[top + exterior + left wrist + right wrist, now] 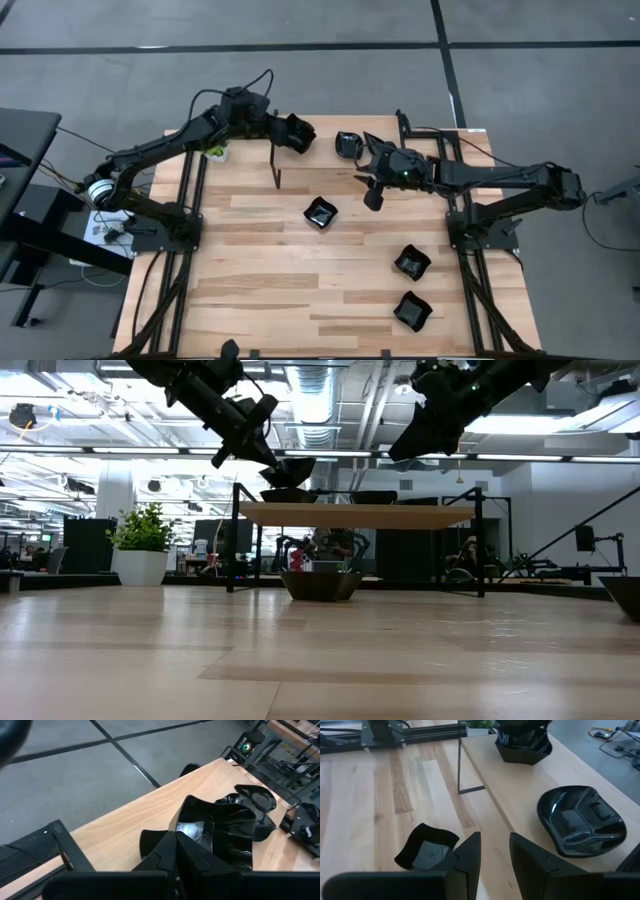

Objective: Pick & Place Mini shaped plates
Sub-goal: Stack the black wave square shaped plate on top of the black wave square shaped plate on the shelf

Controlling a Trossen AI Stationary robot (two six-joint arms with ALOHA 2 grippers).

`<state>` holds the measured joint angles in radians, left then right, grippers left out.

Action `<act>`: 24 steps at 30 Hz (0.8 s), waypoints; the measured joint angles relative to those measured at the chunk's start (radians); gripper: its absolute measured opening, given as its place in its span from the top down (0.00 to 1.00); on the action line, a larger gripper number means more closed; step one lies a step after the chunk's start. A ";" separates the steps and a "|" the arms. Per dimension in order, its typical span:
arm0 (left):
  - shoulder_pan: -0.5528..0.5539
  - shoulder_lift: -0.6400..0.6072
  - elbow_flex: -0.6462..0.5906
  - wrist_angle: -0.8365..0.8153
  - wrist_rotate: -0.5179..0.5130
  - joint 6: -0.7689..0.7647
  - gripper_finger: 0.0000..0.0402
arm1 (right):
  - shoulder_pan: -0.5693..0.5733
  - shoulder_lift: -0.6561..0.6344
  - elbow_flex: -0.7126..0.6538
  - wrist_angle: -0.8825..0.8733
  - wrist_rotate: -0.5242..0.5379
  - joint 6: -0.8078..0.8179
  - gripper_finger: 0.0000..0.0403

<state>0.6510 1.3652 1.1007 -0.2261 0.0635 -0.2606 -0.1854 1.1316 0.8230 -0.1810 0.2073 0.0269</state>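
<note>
Two of my left gripper's [187, 857] fingers pinch the rim of a glossy black wavy-rimmed mini plate [220, 832], holding it just above the raised wooden shelf [385, 150]. My right gripper [492, 855] hovers with fingers parted and empty, near a roundish black dish [581, 820] resting on that shelf. I judge this the placing step: next I lower and release. Three more black plates [320, 212] wait on the tabletop. No writing is readable.

in the low view a plate [622, 596] at the right edge is cut off, and the left gripper [262, 460] hides part of its plate [288, 470]. the plant [216, 152] sits mostly hidden under the left arm [170, 140] from above.
</note>
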 joint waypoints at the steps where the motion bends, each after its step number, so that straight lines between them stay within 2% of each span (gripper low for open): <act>1: 0.000 0.000 0.000 0.000 0.005 0.000 0.98 | -0.004 0.000 0.000 -0.002 0.000 0.000 0.76; 17: -0.006 0.000 -0.044 -0.001 0.003 -0.060 0.97 | -0.008 0.000 0.000 -0.022 0.000 -0.010 0.76; 24: -0.010 0.000 -0.048 0.047 -0.007 -0.059 0.97 | -0.008 0.000 0.000 -0.028 0.000 -0.010 0.76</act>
<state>0.6407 1.3651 1.0527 -0.1792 0.0563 -0.3195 -0.1936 1.1316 0.8230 -0.2091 0.2073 0.0166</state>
